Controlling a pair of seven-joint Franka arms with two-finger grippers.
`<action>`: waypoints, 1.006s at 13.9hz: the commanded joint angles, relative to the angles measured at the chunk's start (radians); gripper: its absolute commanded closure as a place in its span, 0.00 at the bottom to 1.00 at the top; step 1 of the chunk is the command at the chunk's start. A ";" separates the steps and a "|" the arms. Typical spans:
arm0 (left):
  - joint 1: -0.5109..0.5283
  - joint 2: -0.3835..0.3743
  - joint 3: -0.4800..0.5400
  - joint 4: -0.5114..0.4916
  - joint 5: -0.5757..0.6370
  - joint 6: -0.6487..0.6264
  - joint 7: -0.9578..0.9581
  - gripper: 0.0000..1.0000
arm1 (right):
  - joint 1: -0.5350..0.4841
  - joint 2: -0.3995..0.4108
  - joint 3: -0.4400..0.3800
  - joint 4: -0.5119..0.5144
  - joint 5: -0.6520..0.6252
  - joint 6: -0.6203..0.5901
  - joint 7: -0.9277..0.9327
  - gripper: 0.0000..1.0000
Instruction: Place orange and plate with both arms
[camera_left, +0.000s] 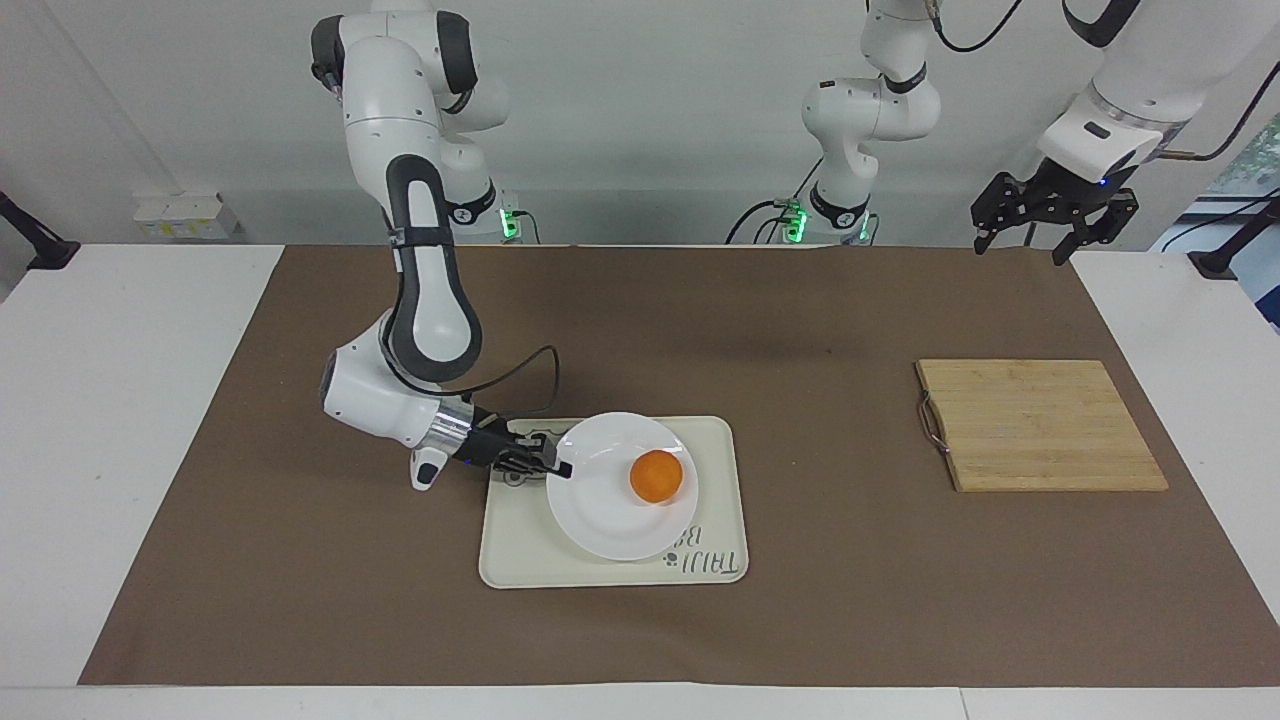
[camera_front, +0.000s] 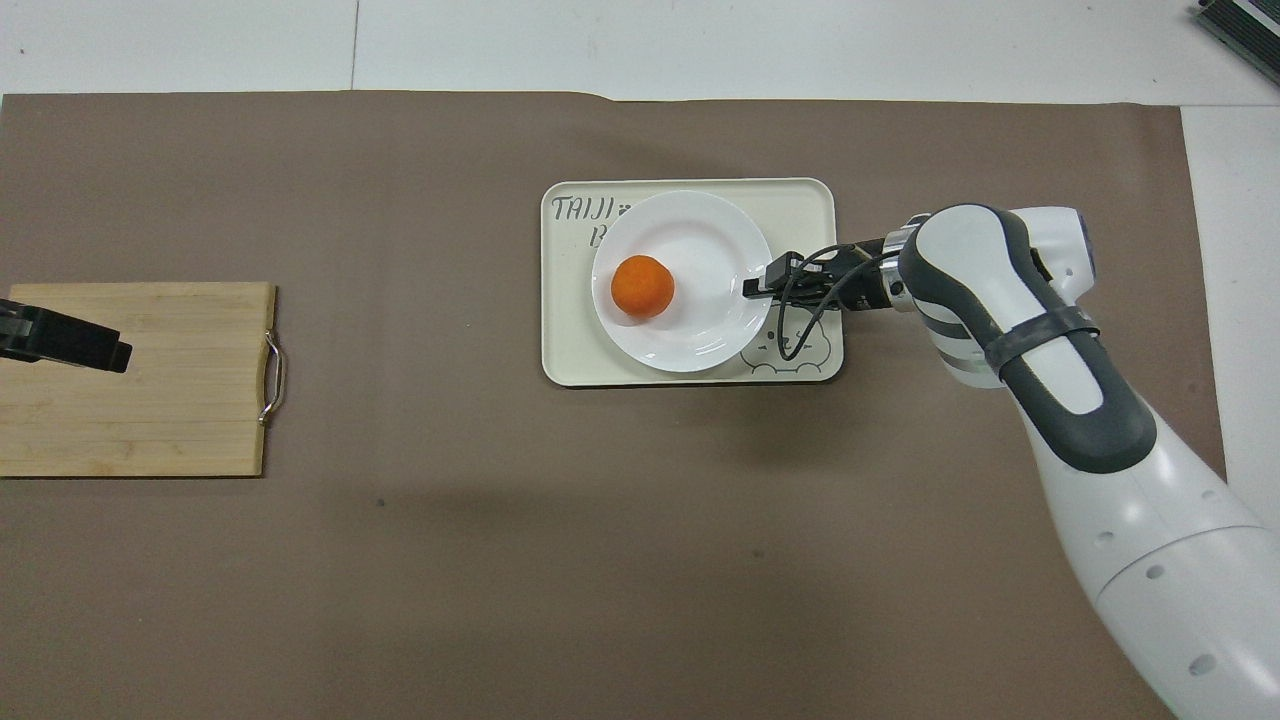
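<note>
The plate (camera_left: 620, 487) lies on my cream bear-print tray (camera_left: 720, 440) near the middle of the brown table mat (camera_left: 800, 620), with the orange (camera_left: 656, 476) resting on it toward my left arm's end. My right gripper (camera_left: 562, 468) sits low at the plate's rim; I cannot tell whether its fingertips grip the rim or have parted from it. My left gripper (camera_left: 1035, 232) waits raised, fingers spread and empty, above the mat's edge near the wooden cutting board (camera_left: 1040, 425).

One orange (camera_left: 656, 476), one plate (camera_left: 600, 520), one tray (camera_left: 715, 440), one cutting board (camera_left: 1040, 425), two arms (camera_left: 425, 290).
</note>
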 joint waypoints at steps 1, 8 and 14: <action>0.005 -0.016 -0.004 -0.016 -0.009 0.002 -0.004 0.00 | -0.015 -0.021 0.004 -0.025 -0.015 -0.010 -0.015 0.26; 0.003 -0.016 -0.004 -0.016 -0.009 0.003 -0.004 0.00 | -0.018 -0.047 -0.008 -0.002 -0.158 -0.010 -0.012 0.00; 0.005 -0.019 -0.004 -0.014 -0.009 0.005 -0.006 0.00 | -0.003 -0.108 -0.019 0.014 -0.349 0.006 0.023 0.00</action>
